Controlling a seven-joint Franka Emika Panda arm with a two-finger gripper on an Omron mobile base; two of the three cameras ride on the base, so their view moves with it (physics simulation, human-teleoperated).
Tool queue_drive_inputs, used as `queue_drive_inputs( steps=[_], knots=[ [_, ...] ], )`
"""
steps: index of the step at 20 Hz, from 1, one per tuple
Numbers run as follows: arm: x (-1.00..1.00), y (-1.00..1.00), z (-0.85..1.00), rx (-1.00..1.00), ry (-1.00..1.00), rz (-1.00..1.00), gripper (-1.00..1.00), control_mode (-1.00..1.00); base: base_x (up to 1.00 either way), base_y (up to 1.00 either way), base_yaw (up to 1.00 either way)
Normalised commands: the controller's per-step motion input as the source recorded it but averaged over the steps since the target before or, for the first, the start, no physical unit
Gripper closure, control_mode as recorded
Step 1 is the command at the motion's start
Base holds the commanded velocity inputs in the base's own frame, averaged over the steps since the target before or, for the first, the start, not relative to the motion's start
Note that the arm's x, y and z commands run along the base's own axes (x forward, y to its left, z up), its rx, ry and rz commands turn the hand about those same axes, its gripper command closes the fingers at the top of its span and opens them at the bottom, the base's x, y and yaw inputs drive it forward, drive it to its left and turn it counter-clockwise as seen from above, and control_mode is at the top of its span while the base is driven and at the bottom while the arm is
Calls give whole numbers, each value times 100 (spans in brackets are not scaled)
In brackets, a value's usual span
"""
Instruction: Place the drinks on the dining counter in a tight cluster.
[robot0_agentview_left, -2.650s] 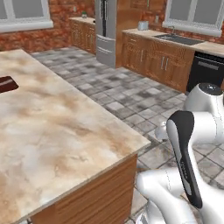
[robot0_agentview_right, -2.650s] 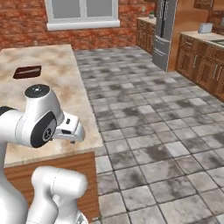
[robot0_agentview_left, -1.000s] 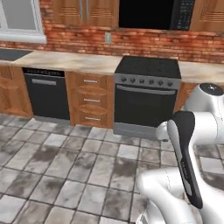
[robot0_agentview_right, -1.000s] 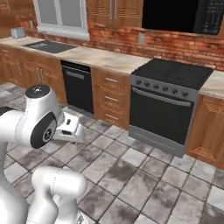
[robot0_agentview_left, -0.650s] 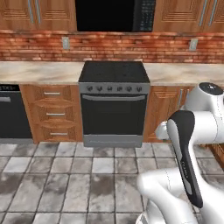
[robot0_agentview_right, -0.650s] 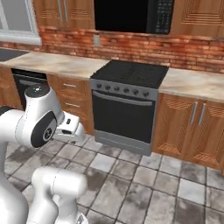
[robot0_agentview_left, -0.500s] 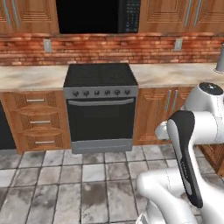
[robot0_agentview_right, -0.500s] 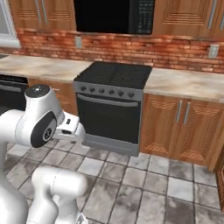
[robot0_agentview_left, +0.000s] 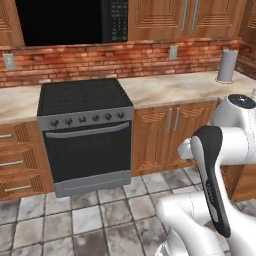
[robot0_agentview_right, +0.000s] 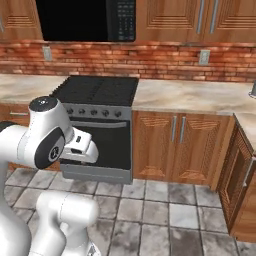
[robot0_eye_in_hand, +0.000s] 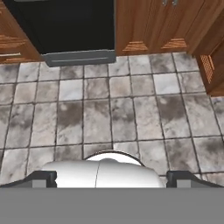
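The tool (robot0_eye_in_hand: 112, 177) hangs spread wide, grasping nothing, above the grey tiled floor (robot0_eye_in_hand: 118, 109) before a black stove (robot0_agentview_left: 84, 135) (the wall desk (robot0_agentview_left: 185, 87) carries a grey cylinder (robot0_agentview_left: 226, 66)).

In the left base view the white arm (robot0_agentview_left: 220, 200) hides the lower cabinet doors (robot0_agentview_left: 165, 135) at the right, and the black microwave (robot0_agentview_left: 70, 22) is cut off by the top edge. In the hand view the oven (robot0_eye_in_hand: 65, 26) is cut by the top edge, and the claw (robot0_eye_in_hand: 108, 178) shows just its fingertips (robot0_eye_in_hand: 43, 177), spread wide. The grey cylinder (robot0_agentview_left: 227, 65) on the tabletop (robot0_agentview_left: 170, 87) is a paper towel roll.
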Motion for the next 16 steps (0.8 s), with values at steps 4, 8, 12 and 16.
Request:
queue_drive_inputs(
  steps=[4, 8, 12, 16],
  knots=[
    [0, 0, 0, 0, 0, 0, -100, 100, 80, -54, -37],
    [0, 0, 0, 0, 0, 0, -100, 100, 84, -60, -51],
    [0, 0, 0, 0, 0, 0, -100, 100, 72, -60, -54],
    [0, 0, 0, 0, 0, 0, -100, 100, 66, -56, -55]
  ],
)
